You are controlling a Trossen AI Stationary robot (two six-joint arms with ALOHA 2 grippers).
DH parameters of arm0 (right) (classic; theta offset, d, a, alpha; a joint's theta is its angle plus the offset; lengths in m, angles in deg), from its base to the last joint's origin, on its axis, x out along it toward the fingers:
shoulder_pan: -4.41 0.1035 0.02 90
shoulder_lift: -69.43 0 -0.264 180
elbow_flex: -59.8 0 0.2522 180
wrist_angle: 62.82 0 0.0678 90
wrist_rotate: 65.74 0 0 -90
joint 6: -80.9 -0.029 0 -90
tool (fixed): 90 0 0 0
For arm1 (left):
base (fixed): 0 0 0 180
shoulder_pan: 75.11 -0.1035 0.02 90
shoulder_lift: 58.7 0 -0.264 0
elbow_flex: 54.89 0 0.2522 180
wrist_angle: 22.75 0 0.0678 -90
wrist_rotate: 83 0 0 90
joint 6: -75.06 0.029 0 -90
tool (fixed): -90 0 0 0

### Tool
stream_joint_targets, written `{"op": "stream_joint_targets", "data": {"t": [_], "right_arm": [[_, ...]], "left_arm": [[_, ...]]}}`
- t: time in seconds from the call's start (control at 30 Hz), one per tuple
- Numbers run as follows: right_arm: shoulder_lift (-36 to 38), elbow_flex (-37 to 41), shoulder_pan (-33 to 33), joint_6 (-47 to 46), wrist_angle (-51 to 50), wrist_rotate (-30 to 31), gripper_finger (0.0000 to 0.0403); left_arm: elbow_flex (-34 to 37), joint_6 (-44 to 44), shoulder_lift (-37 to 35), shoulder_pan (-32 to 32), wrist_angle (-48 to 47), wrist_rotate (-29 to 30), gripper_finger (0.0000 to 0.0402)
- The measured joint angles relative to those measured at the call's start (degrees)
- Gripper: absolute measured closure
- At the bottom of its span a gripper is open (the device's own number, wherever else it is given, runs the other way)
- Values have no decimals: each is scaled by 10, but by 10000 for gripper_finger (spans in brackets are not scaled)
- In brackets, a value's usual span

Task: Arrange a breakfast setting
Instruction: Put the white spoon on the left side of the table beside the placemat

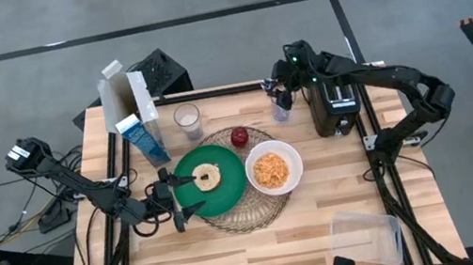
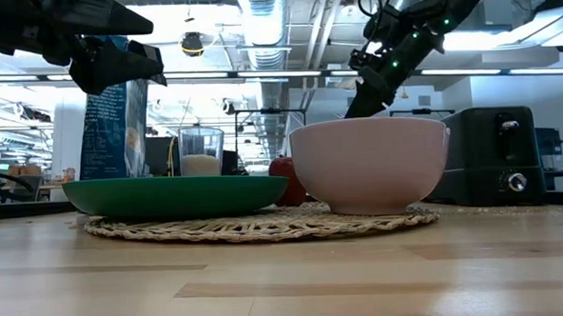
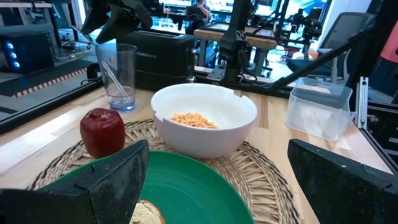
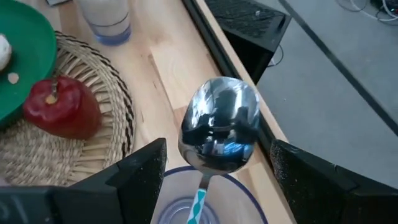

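The round woven mat (image 1: 247,209) bears the green plate (image 1: 227,191) with the pale bagel (image 1: 207,176) and the white bowl (image 1: 273,169) of orange flakes. The red apple (image 1: 239,137) sits on the mat's far edge. A glass of milk (image 1: 187,117) and the blue-white carton (image 1: 144,139) stand behind the plate. My left gripper (image 1: 176,199) is open just above the plate's left rim (image 3: 186,180). My right gripper (image 1: 280,97) is open above a second clear glass (image 1: 281,113), where a spoon (image 4: 221,127) stands upright between its fingers, apart from both.
The black toaster (image 1: 332,103) stands right of the second glass, close to my right arm. A clear plastic tub (image 1: 367,235) lies at the near right corner. An open white box (image 1: 124,98) stands behind the carton. Bare wood shows along the table's near edge.
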Motion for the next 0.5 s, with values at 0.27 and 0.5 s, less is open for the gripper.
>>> {"op": "stream_joint_targets", "data": {"t": [0.27, 0.5], "right_arm": [[-37, 1, 5, -5, 31, -15, 85], [-43, 1, 6, -6, 48, -15, 96]], "left_arm": [[0, 0, 0, 0, -1, 1, 33], [0, 0, 0, 0, -1, 1, 33]]}}
